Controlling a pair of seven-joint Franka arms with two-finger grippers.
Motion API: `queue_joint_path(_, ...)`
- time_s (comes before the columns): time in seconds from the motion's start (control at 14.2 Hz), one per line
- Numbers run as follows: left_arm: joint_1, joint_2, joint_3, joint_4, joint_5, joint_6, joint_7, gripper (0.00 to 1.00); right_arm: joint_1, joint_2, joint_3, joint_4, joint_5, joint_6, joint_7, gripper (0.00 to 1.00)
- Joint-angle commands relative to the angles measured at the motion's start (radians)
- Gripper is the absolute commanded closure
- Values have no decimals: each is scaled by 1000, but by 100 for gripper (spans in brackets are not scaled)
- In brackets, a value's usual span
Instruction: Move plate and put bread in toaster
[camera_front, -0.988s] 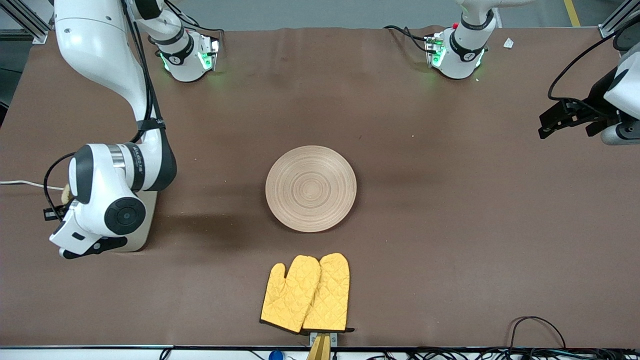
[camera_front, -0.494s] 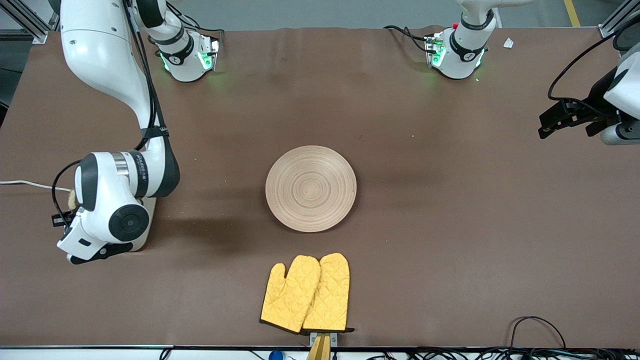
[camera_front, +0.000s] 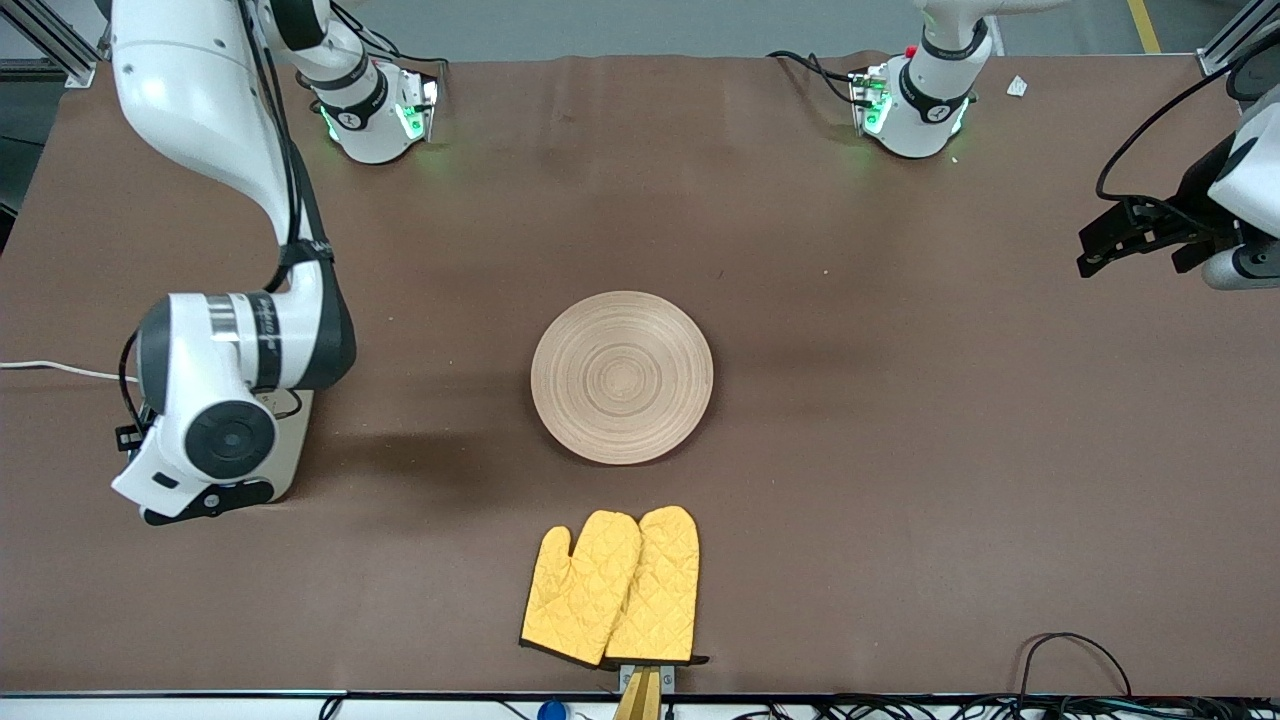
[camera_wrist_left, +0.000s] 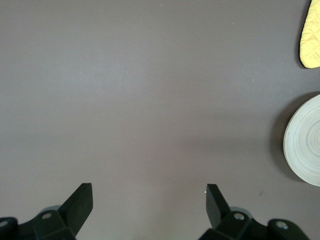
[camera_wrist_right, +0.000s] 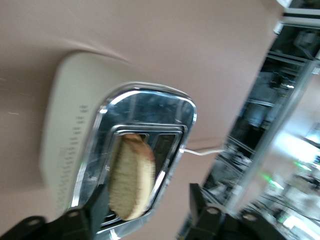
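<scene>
Right pincer (camera_wrist_right: 145, 212), jaws parted and empty, hangs directly over the toaster (camera_wrist_right: 95, 150), where the bread (camera_wrist_right: 131, 176) stands upright in one slot; left pincer (camera_wrist_left: 149, 200), open and empty, waits well apart.

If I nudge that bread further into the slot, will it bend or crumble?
The bread stands upright in the toaster slot, holding its shape, so probably fairly stiff. Its speckled crumb suggests a hard push might crumble it. The right gripper looks open around it.
</scene>
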Motion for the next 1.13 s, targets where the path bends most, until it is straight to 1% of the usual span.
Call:
queue_joint_path(0.0,1,-10,4,7,-7,-3,15,0,-11,-143,6,-14,170,-16,-9,0)
queue_joint_path(0.14,1,-10,4,7,-7,-3,15,0,-9,-217,6,-11,240,-16,-8,0)
queue_joint_path(0.28,1,-10,4,8,-8,-3,14,0,-29,-278,1,-13,367,-18,-8,0)
queue_joint_path(0.35,1,-13,4,8,-7,-4,14,0,-60,-303,0,-14,422,-18,-9,0)
queue_joint_path(0.42,0,-24,2,7,-4,-17,14,0,-99,-329,3,-14,451,-22,-16,0)
queue_joint_path(0.49,-2,-27,1,5,2,-38,12,0,-118,-357,3,-20,468,-45,-19,0)
queue_joint_path(0.56,-2,-30,-2,4,5,-40,12,0,-124,-405,3,-42,472,-90,-29,0)
queue_joint_path(0.63,-2,-44,-5,-1,5,-41,15,0,-123,-461,3,-99,472,-96,-31,0)
queue_joint_path(0.71,-2,-50,-5,-5,7,-41,20,0,-118,-534,3,-188,472,-75,-31,0)
queue_joint_path(0.85,-3,-64,-5,-21,7,-38,17,0,-120,-703,4,-423,472,84,-32,0)
queue_joint_path(0.92,-3,-77,-7,-37,5,-32,6,0,-124,-735,4,-481,472,124,-32,0)
queue_joint_path(0.99,-2,-102,-8,-73,5,-9,5,0,-162,-734,16,-491,472,132,-31,0)
queue_joint_path(1.06,-2,-128,-10,-114,5,21,2,0,-290,-734,126,-488,473,135,-31,0)
